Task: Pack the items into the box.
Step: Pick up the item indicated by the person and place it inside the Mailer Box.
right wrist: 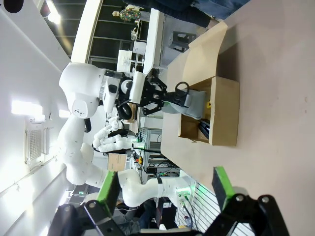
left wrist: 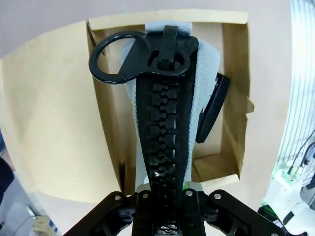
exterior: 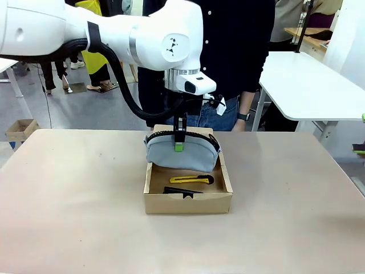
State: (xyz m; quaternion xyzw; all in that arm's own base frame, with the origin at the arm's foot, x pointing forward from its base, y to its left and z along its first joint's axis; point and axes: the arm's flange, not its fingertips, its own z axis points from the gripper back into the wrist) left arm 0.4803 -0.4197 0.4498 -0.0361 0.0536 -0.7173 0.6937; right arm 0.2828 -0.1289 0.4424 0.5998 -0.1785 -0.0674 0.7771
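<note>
My left gripper (exterior: 179,142) is shut on the zipper ridge of the light grey pouch (exterior: 182,154) and holds it over the back half of the brown cardboard box (exterior: 188,202). In the left wrist view the black zipper (left wrist: 165,137) runs up from between my fingers, with its ring pull (left wrist: 114,59) at the top. The yellow-and-black utility knife (exterior: 191,180) and the black stapler (exterior: 181,192) lie inside the box in front of the pouch; the stapler (left wrist: 211,108) also peeks out beside the pouch. My right gripper (right wrist: 165,189) stands open, off to the side, with nothing between its green pads.
A person in dark clothes (exterior: 239,63) stands at the far side of the table, right behind the box. The box's lid flap (right wrist: 209,42) lies open toward the person. A white table (exterior: 311,85) stands at the back right.
</note>
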